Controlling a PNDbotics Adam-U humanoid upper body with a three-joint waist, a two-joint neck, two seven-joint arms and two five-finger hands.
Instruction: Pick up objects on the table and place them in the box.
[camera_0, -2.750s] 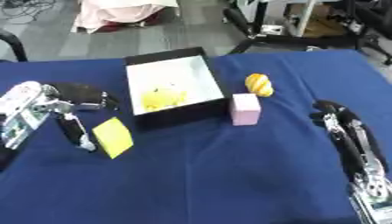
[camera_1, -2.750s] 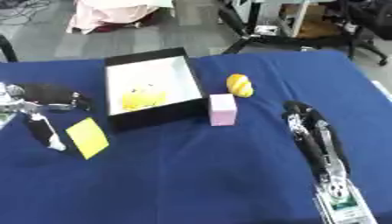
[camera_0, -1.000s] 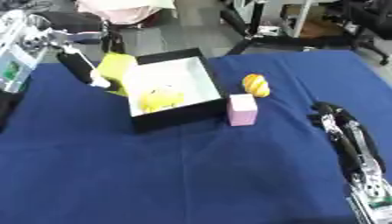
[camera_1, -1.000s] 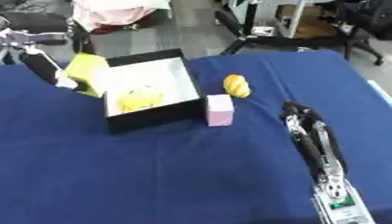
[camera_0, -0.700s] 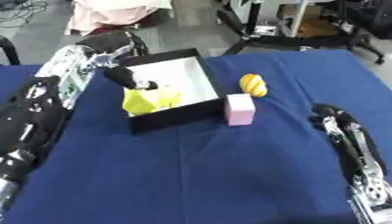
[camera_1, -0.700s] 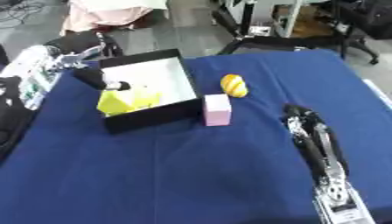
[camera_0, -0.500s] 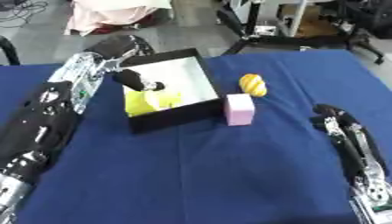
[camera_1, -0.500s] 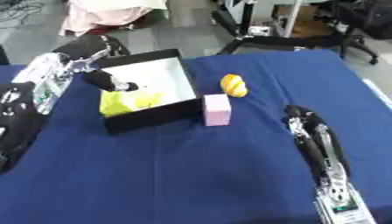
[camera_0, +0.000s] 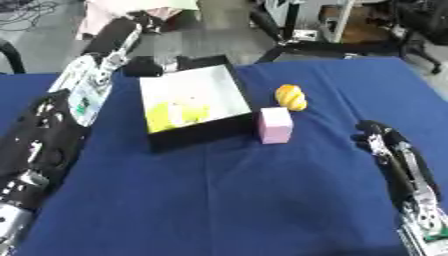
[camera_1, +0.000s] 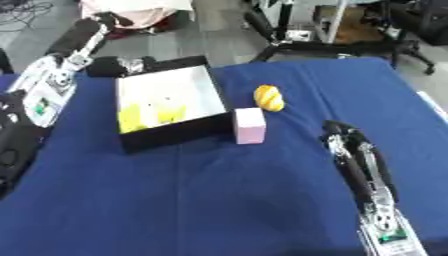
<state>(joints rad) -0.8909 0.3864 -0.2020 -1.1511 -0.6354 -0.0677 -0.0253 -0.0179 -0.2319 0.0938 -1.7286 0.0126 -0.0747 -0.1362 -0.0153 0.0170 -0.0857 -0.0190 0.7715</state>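
Left eye view shows the left hand (camera_0: 144, 66) at the box's (camera_0: 229, 87) far left corner, blurred, so I cannot tell how its fingers stand or whether they hold anything. Yellow pieces (camera_0: 175, 113) lie inside the box. A pink block (camera_0: 276, 125) stands just beside its right wall, a toy croissant (camera_0: 291, 96) near behind. Right hand (camera_1: 343, 137) hovers idle above the cloth (camera_0: 219, 200), fingers relaxed, holding nothing. Next pick is best approached from the block's open right side, clear of the wall; bare cloth in front gives room.
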